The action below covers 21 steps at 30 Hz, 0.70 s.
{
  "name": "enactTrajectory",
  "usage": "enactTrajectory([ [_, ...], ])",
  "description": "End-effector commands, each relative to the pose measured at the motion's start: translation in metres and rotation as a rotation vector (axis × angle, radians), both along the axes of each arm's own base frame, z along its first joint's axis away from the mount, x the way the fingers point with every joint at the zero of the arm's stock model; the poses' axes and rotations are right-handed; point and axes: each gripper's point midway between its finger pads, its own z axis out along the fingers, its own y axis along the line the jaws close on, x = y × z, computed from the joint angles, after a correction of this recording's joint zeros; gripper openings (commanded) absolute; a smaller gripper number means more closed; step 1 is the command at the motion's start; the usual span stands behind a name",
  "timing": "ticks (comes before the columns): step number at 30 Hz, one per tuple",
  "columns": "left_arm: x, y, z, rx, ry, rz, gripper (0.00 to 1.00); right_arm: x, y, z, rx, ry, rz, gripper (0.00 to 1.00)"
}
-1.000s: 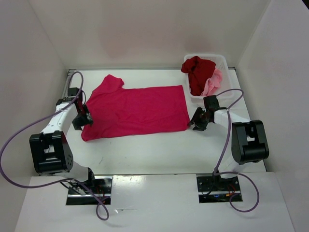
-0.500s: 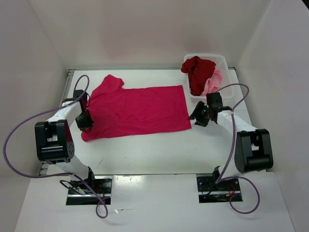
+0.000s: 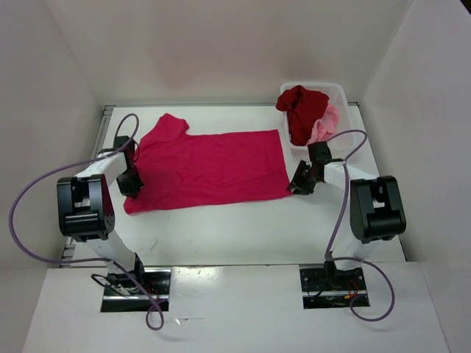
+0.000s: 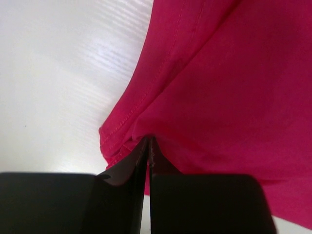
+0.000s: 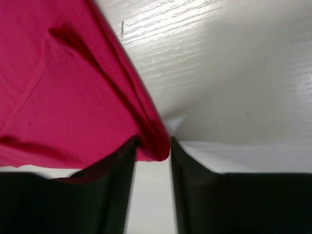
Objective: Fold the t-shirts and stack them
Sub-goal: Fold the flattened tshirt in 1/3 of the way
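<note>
A crimson-pink shirt lies spread flat on the white table, one sleeve reaching toward the far left. The left gripper sits at the shirt's left edge near the near corner, its black fingers pressed together with the hem puckered between their tips. The right gripper is at the shirt's near right corner, its fingers a narrow gap apart with the folded hem between them; whether they clamp it I cannot tell. In the far right corner a white basket holds a dark red shirt heaped over a light pink shirt
</note>
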Motion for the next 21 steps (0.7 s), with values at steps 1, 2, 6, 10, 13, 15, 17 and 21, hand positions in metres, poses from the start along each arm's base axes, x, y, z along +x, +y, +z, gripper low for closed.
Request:
enactTrajectory([
  [1,0.016,0.008,-0.005,0.035,-0.019,-0.015,0.08,0.012,0.004,-0.007,-0.005,0.005,0.018,0.33],
  [2,0.019,0.009,-0.005,0.035,-0.02,-0.015,0.08,0.015,0.004,-0.006,-0.003,-0.006,0.018,0.27],
  [6,0.025,0.013,-0.012,0.053,-0.008,-0.011,0.07,0.015,-0.001,-0.007,-0.026,-0.008,-0.005,0.02],
  [10,0.031,0.019,-0.011,0.079,-0.02,-0.014,0.07,-0.01,-0.007,-0.004,-0.047,0.028,-0.024,0.0],
  [13,0.038,0.02,-0.009,0.081,-0.031,-0.013,0.07,-0.021,-0.008,0.005,-0.039,0.025,-0.04,0.0],
  [15,0.041,0.022,-0.006,0.092,-0.04,-0.01,0.07,-0.024,-0.008,0.016,-0.032,0.011,-0.051,0.0],
  [17,0.041,0.023,-0.006,0.1,-0.038,-0.008,0.15,-0.031,-0.002,0.021,-0.01,0.027,-0.042,0.0],
  [21,0.041,0.023,0.005,0.105,-0.07,-0.007,0.49,-0.041,0.002,0.024,0.023,0.048,-0.067,0.0],
])
